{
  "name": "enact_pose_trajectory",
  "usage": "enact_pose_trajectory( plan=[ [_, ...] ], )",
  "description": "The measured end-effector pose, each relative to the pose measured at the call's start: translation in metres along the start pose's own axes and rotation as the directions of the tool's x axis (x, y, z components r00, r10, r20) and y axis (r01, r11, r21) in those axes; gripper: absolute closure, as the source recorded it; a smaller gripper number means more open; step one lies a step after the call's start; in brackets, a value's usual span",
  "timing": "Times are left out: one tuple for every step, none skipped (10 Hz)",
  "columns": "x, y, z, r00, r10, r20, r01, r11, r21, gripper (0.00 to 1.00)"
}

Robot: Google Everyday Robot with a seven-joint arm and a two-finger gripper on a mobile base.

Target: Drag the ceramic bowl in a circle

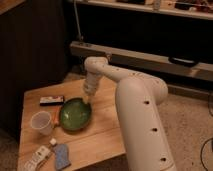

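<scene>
While the end effector [88,98] meets the far-right rim of the ceramic bowl [75,114] on the desk [102,127], whether it is apart or clamped cannot be told. A clean circle likely calls for steady downward contact and a tight arc, since the plastic cup [41,122] stands just left of the bowl and could tip.

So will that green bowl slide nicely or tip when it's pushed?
The ceramic bowl likely slides rather than tips: it sits wide and shallow on the wooden table. Its glossy surface may slip from the gripper at its far rim.
</scene>
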Motion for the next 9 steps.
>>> enact_pose_trajectory(
  plan=[
    [0.016,-0.013,-0.001,0.999,0.043,0.01,-0.043,0.999,-0.003,1.0],
    [0.034,-0.024,-0.003,0.997,0.077,0.022,-0.077,0.997,-0.005,1.0],
    [0.058,-0.036,-0.005,0.993,0.115,0.032,-0.114,0.993,-0.008,1.0],
    [0.085,-0.05,-0.009,0.986,0.157,0.049,-0.157,0.988,-0.007,1.0],
    [0.11,-0.059,-0.014,0.979,0.194,0.065,-0.194,0.981,-0.007,1.0],
    [0.127,-0.065,-0.017,0.972,0.22,0.08,-0.221,0.975,-0.006,1.0],
    [0.152,-0.072,-0.022,0.962,0.256,0.094,-0.257,0.966,-0.007,1.0],
    [0.182,-0.08,-0.025,0.949,0.296,0.105,-0.297,0.955,-0.008,1.0],
    [0.203,-0.083,-0.027,0.939,0.322,0.117,-0.323,0.946,-0.01,1.0]
  ],
)
